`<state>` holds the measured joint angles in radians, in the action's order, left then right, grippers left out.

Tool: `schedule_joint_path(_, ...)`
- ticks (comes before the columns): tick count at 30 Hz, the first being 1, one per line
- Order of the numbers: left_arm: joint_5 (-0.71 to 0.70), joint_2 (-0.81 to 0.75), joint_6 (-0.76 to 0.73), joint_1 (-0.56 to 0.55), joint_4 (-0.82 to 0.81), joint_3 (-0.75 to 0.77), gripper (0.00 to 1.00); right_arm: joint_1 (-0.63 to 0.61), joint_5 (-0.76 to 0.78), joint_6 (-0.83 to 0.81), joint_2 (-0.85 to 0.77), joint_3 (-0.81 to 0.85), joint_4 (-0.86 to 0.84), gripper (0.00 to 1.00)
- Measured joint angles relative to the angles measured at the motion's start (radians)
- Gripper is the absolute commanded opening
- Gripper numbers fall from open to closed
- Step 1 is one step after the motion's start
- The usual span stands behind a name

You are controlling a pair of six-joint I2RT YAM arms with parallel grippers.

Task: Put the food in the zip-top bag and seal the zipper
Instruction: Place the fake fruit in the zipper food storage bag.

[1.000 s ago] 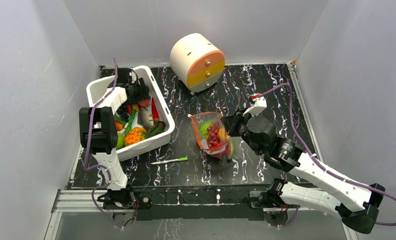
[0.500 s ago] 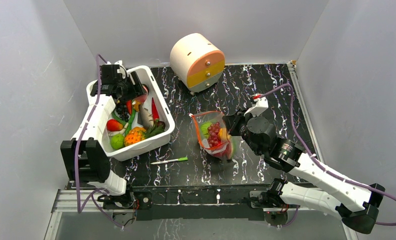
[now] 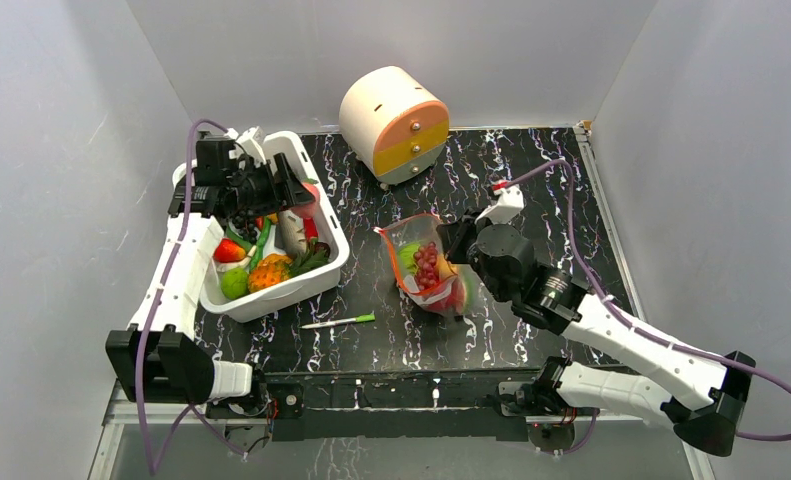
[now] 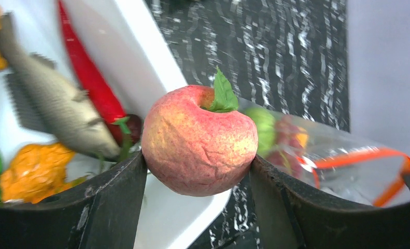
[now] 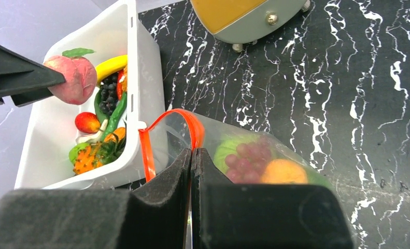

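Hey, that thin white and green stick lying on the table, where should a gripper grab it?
Probably mid-length on the stick, from straight above, jaws across its narrow width: it lies flat on the table, apart from the white bin.

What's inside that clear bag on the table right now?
Through the clear bag show a green piece, purple grapes, an orange fruit and a reddish piece. The right gripper covers the rest.

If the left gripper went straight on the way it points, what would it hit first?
Probably the wall of the white bin nearest the zip-top bag, right behind the peach it holds. Depth is unclear: if the left gripper clears the rim, the bag comes next.
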<state>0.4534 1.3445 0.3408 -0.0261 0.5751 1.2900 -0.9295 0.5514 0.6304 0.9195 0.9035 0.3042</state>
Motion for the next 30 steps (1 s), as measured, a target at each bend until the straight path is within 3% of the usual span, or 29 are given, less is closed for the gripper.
schedule_joint_path(9,0.145,-0.03,0.01,-0.128,-0.005,0.002,0.38,0.0,-0.012,0.011,0.068,0.045,-0.031,0.0)
schedule_joint_path(18,0.256,-0.028,0.073,-0.271,-0.057,0.032,0.38,0.0,0.049,-0.045,0.183,0.19,-0.029,0.0)
schedule_joint_path(24,0.312,-0.026,0.133,-0.295,-0.126,0.052,0.38,0.0,0.112,-0.08,0.192,0.219,-0.025,0.0)
schedule_joint_path(30,0.336,-0.026,0.172,-0.311,-0.188,-0.001,0.38,0.0,0.069,-0.032,0.189,0.155,-0.025,0.0)
